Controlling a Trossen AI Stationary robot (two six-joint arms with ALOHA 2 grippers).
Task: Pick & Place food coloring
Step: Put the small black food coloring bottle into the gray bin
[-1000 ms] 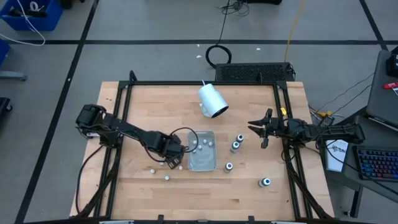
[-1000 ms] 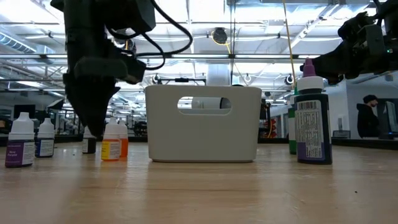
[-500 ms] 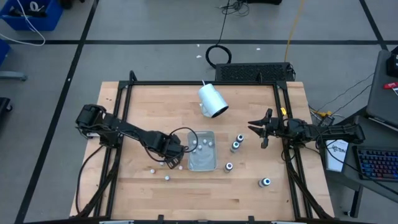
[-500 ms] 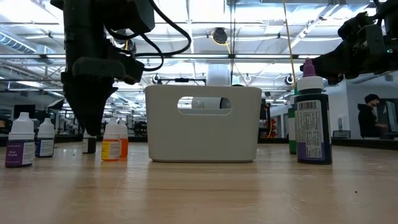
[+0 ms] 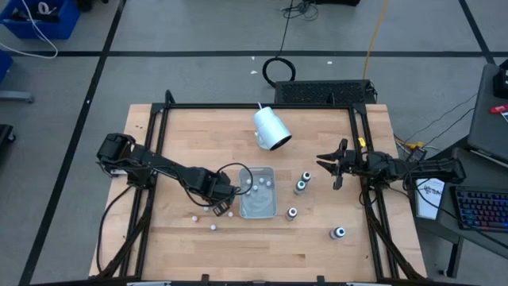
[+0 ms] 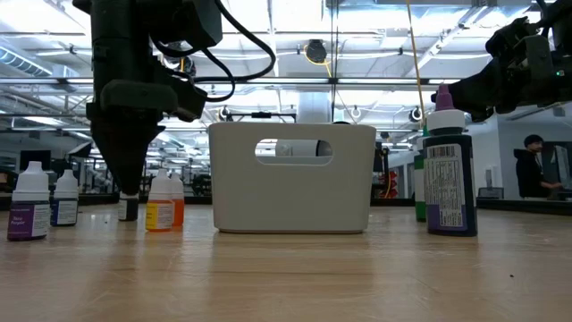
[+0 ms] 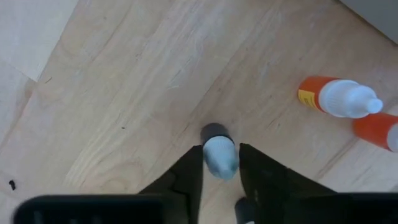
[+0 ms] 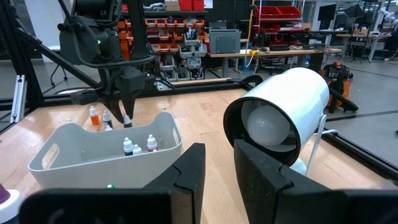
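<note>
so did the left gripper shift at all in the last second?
Barely. In the low view the left gripper sits slightly lower against the white bin, down around a small dark bottle.

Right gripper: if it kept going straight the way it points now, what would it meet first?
Probably the white tray: the right gripper aims between it and the white lamp, so depth leaves this unsure.

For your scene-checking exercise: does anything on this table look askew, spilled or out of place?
Two orange bottles stand upright on the table, like the other bottles seen. Nothing has spilled.
</note>
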